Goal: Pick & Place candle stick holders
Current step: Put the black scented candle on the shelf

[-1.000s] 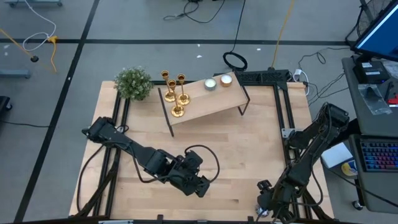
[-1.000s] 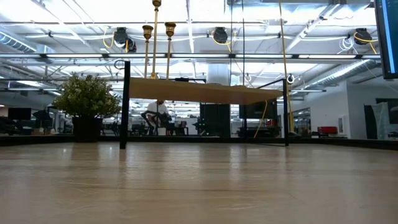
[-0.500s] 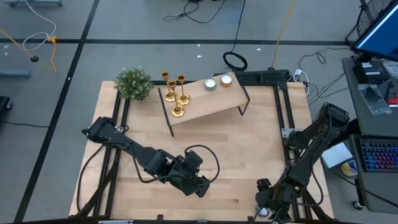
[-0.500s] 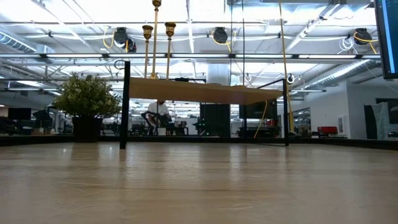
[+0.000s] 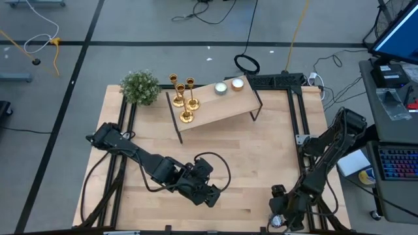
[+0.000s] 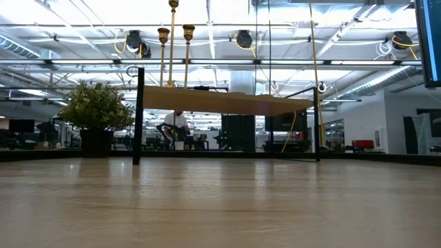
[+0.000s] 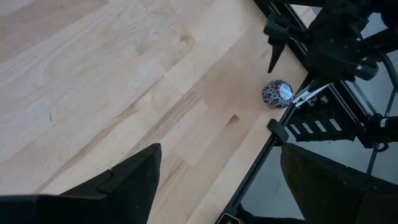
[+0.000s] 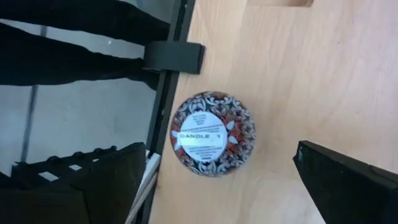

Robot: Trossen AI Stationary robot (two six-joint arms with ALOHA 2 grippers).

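Three gold candle stick holders stand on their round bases at the left end of a raised wooden shelf at the table's far side; the low view shows their stems rising above the shelf. My left gripper hangs open over the table's near middle with nothing between its fingers. At the near right corner my right gripper is open, its fingers above a round patterned candle tin without touching it.
Two tealight discs sit on the shelf's right part. A small potted plant stands at the far left corner. The patterned tin lies close to the table's black frame rail. Bare wood lies between shelf and arms.
My right gripper has sunk a little toward the patterned tin at the near right corner and has rolled slightly. The candle stick holders and shelf stand as before.
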